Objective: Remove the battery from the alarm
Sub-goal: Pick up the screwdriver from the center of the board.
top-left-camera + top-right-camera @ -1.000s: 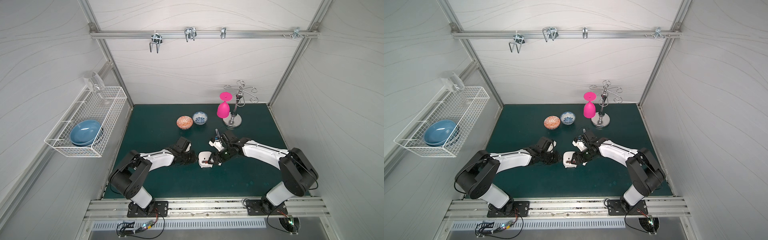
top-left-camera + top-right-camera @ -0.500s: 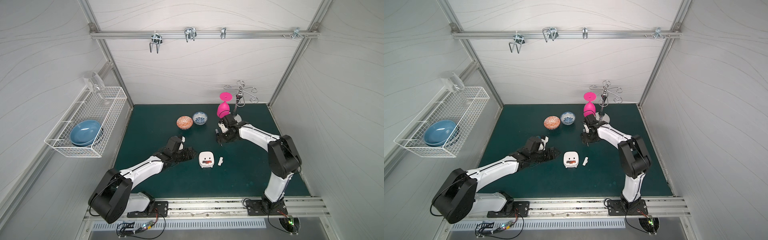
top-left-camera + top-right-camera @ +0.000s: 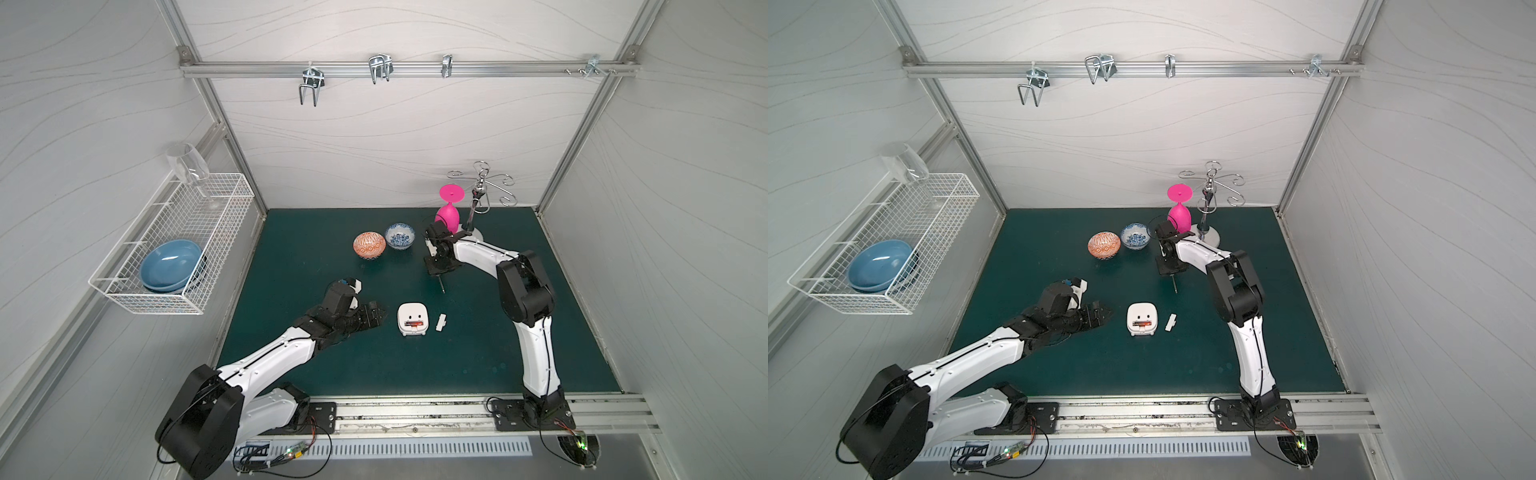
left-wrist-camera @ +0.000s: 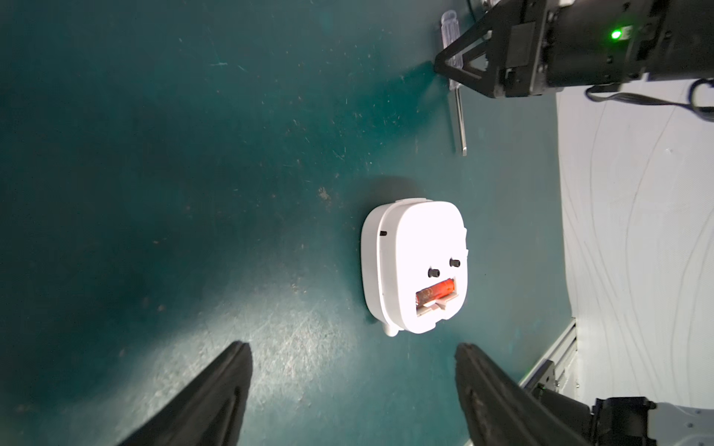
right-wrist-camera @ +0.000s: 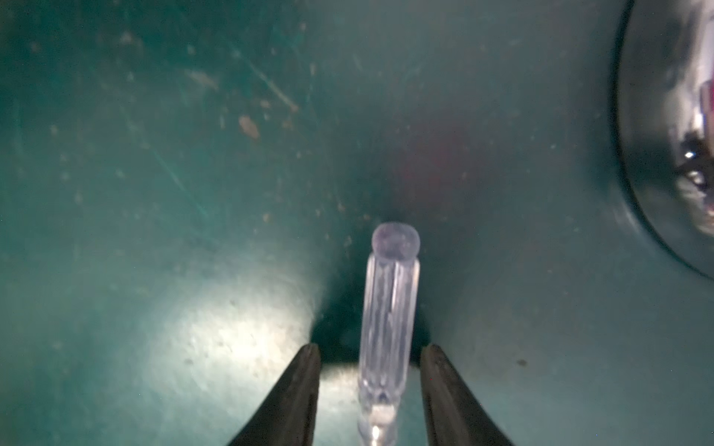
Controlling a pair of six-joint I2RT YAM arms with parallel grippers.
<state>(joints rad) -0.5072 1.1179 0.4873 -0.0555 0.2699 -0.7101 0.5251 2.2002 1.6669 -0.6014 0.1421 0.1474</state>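
Left wrist view puts the alarm (image 4: 415, 266) squarely ahead of your left gripper (image 4: 352, 347); it lies face down on the green mat (image 4: 154, 154), plain white back upward; the battery (image 4: 436, 293) sits in the uncovered rectangular recess, red-orange against the white; your left gripper's two dark fingers stand wide apart and grasp nothing; the alarm lies just beyond their tips, touching neither.

In a top view the small white cover piece (image 3: 440, 322) rests on the mat just beside the alarm, on the side away from your left gripper, so the alarm lies between the two.

Right wrist view shows your right gripper (image 5: 371, 349) low over the mat near the chrome stand's base (image 5: 672, 135), well apart from the alarm and battery; its fingers straddle the clear handle of the screwdriver (image 5: 390, 316), which lies on the mat; a dark gap shows between one finger and the handle, so the jaws are parted, not clamped on it.
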